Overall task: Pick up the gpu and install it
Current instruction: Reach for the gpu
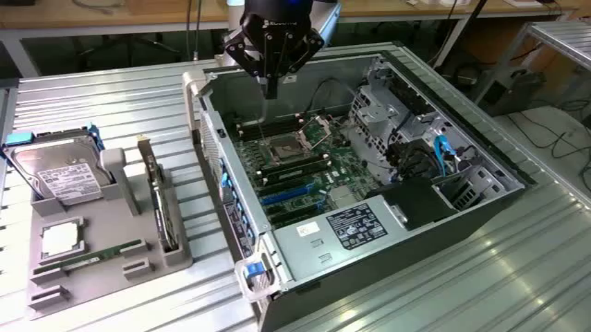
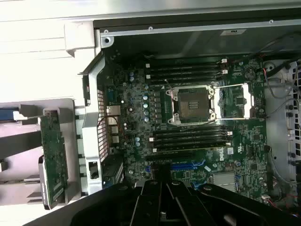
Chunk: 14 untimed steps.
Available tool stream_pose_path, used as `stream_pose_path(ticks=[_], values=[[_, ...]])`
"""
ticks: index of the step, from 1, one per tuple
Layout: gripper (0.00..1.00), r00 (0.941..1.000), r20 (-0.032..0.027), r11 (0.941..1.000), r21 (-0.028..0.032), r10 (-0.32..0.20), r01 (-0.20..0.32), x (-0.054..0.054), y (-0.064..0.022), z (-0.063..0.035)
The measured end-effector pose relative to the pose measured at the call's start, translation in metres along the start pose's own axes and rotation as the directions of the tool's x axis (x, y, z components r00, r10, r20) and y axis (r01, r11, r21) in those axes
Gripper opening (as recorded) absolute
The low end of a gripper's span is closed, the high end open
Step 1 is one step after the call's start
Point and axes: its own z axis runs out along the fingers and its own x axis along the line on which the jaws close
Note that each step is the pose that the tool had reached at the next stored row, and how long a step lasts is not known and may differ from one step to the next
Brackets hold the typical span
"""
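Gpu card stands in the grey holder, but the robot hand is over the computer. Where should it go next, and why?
Probably sideways, toward the exterior view's left, until it is above the gpu. The gripper is shut and empty over the open computer case, while the gpu stands on edge in the grey holder beside the case.

Ribbed metal surface [image 1: 102, 104] spans the workshop foreground, with bright glare striping it toward the exterior view's right. A long wooden bench [image 1: 111, 14] runs behind it, in shadow underneath. At the exterior view's right, dark cables [image 1: 540, 135] trail over a pale floor [image 1: 572, 117] beside a metal rack [image 1: 558, 34].
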Motion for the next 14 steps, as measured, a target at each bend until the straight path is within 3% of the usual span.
stream_pose_path(ticks=[10, 14], values=[[0.11, 1.0, 0.0, 1.0, 0.0001, 0.0, 0.0, 0.0002, 0.0, -0.0007], [0.11, 1.0, 0.0003, 1.0, 0.0001, 0.0, 0.0, 0.0086, -0.0023, -0.001]])
